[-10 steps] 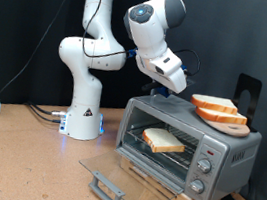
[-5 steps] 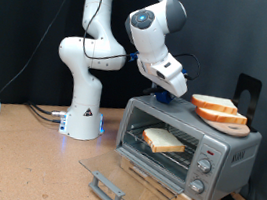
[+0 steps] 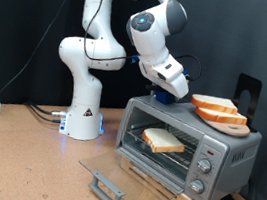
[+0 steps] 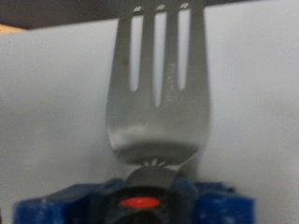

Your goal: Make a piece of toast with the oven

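One piece of toast (image 3: 164, 140) sits on the oven (image 3: 189, 149) rack, centre-right, door down; the gripper (image 3: 164, 98) above is open, not clamping the fork (image 4: 157, 89)

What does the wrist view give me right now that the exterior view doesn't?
Only the wrist view shows a metal fork close up, tines pointing away, its neck in a blue holder. Only the exterior view shows the oven with its door down, a piece of toast on the rack, spare slices on top, and the gripper above. They share the blue holder.
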